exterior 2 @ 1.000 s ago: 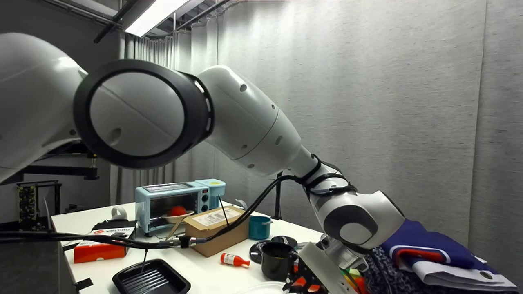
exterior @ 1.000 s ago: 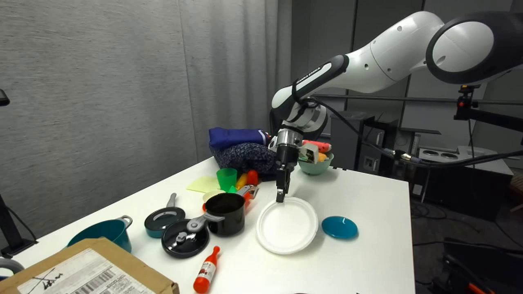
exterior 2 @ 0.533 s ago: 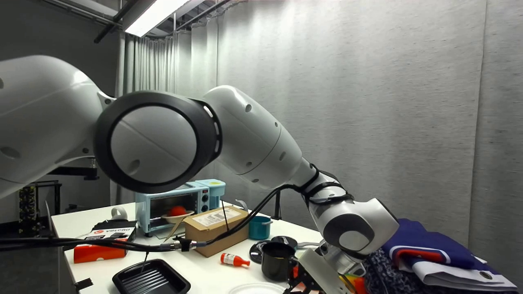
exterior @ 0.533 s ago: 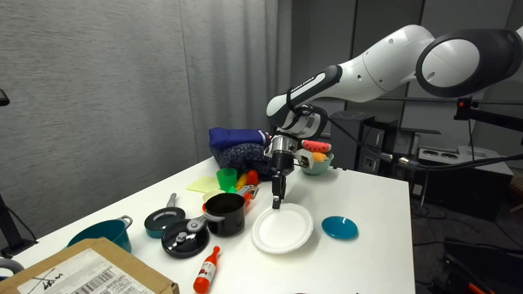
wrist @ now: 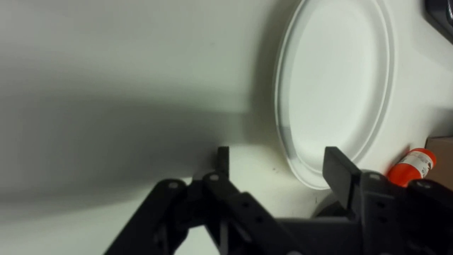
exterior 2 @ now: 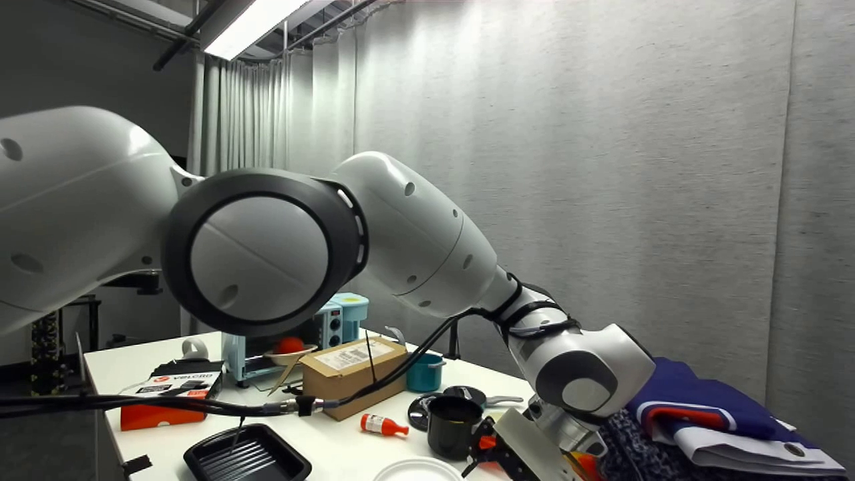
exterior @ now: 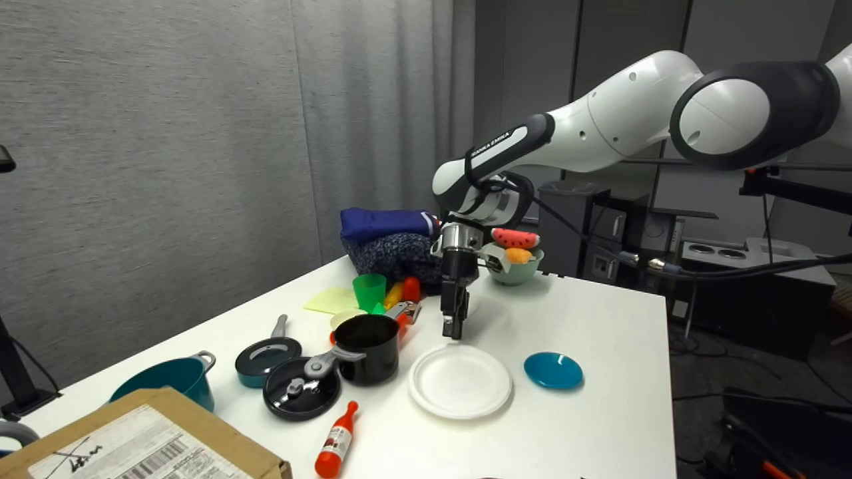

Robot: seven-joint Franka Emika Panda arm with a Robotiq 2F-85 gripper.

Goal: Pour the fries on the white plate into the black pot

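Observation:
The white plate (exterior: 459, 381) lies bare on the table, right of the black pot (exterior: 373, 362) in an exterior view. My gripper (exterior: 453, 328) is just behind the plate's far rim, its fingers pointing down. In the wrist view the jaws of my gripper (wrist: 276, 156) stand wide apart with nothing held between them; one fingertip (wrist: 341, 170) overlaps the near end of the plate (wrist: 332, 81) in the picture. The black pot (exterior 2: 449, 431) stands upright, its floor dark and hard to see. No fries show on the plate; they are hidden or out of view.
A teal dish (exterior: 554, 370) lies right of the plate. A red bottle (exterior: 336, 440), a dark lidded pot (exterior: 301, 392) and a cardboard box (exterior: 143, 436) stand on the near left side. A green cup (exterior: 369, 291) and fruit bowl (exterior: 516, 273) are behind. A black grill pan (exterior 2: 247, 454) sits nearby.
The plate was held by its rim and raised at a tilt; it has come down and now lies on the table. My gripper sank with it, opened and let go of the rim.

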